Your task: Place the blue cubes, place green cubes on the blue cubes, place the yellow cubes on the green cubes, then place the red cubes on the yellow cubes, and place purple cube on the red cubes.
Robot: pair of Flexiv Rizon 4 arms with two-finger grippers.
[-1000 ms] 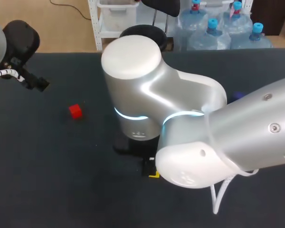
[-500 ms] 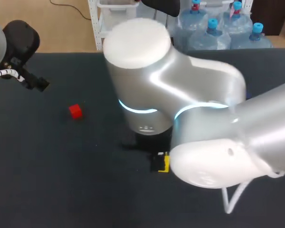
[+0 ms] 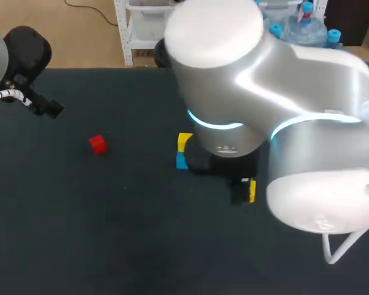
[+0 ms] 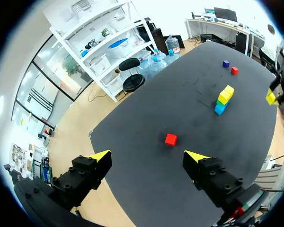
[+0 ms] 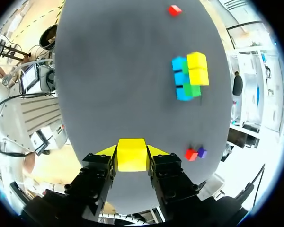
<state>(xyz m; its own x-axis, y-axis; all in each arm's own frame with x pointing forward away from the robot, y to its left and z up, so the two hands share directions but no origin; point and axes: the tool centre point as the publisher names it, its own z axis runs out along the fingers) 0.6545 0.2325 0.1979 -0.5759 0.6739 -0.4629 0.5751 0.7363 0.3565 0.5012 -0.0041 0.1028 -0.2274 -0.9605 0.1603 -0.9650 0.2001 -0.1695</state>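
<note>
Yellow cube (image 5: 131, 156): where is it held?
It is pinched between the two fingers of the right gripper (image 5: 131, 152), which are pressed against it from both sides. It is held above the dark table (image 3: 80, 233), clear of the stack.

And the stack (image 5: 189, 75), how is it built?
Blue cubes are seen at the base, green above them, yellow on top. Three blue cubes and two yellow ones are seen; how many cubes lie in the green layer cannot be told. In the head view it is seen just beside the right arm (image 3: 264, 104) and is partly hidden by it.

Is anything gripped by the left gripper (image 4: 146, 158)?
Nothing is gripped. Its fingers are spread wide, and it is held high near the table's edge, well apart from every cube.

Which cubes are left loose?
One red cube (image 4: 170, 139) is found alone on the table, between the left gripper and the stack. A second red cube (image 4: 234, 70) and the purple cube (image 4: 226, 64) are set just beside each other, beyond the stack as seen from the left gripper.
</note>
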